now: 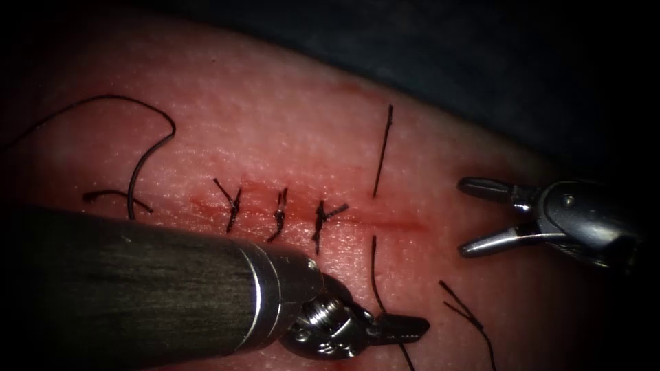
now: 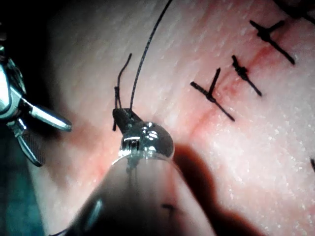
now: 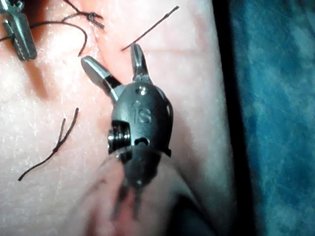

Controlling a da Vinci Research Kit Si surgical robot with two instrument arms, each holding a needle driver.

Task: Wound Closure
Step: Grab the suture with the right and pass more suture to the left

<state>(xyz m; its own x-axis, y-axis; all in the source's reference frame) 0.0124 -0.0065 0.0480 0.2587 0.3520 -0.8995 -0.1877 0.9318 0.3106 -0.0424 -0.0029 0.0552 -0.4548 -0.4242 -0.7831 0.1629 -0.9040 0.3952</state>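
The cut [image 1: 399,218] runs across the tissue [image 1: 289,124], with three knotted stitches [image 1: 280,214] along its left part. To their right, a thread [image 1: 383,151] goes in on the far side of the cut and comes out on the near side [image 1: 375,264]. My left tool [image 1: 405,328] is shut on this near strand just below the cut; in the left wrist view the thread [image 2: 147,44] rises from the left tool [image 2: 125,118]. My right tool [image 1: 474,216] hovers open at the cut's right end, holding nothing, also seen as the right tool [image 3: 113,56].
A long loose thread [image 1: 148,148] curls over the tissue at the left. A short cut piece of thread [image 1: 467,316] lies at the lower right, the same cut piece [image 3: 54,145] beside my right tool. Dark cloth [image 1: 481,48] lies beyond the tissue's far edge.
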